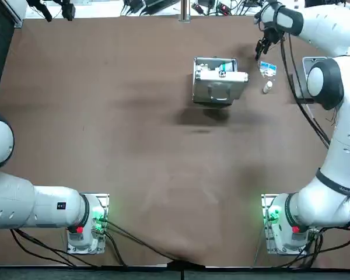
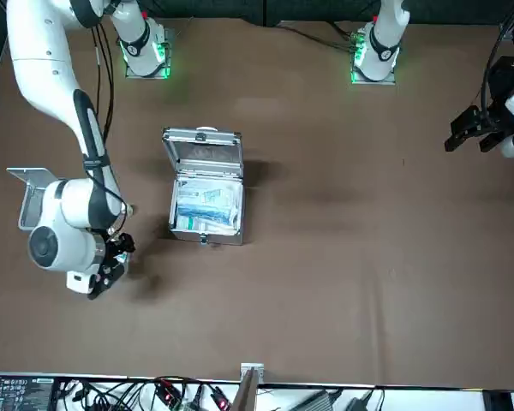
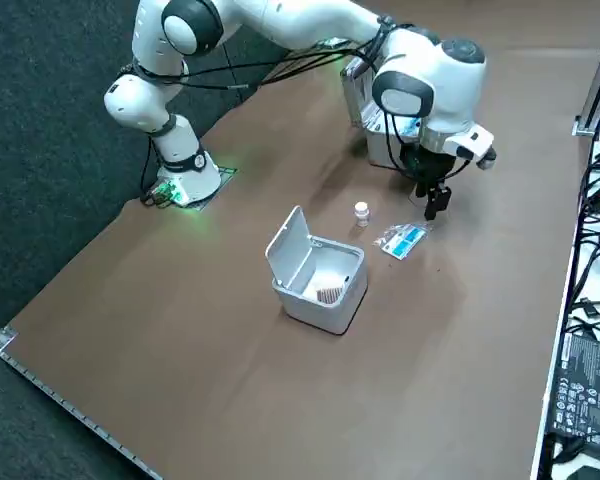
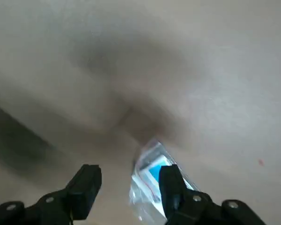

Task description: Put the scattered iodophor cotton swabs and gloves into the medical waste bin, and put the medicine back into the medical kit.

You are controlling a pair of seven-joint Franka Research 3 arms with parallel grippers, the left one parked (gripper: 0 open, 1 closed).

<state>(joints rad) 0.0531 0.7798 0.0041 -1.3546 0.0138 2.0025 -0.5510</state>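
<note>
Right wrist view: right fingers (image 3: 431,203), apart and empty, hover near the swab packet (image 3: 401,240); bare table (image 3: 480,340) beyond.

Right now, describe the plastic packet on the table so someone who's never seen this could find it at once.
Start at the open metal medical kit and look toward the robot's right. There, close by the open right gripper, lies a flat clear packet with a blue label. The small white bottle beside it is round; only the packet is flat and blue.
</note>
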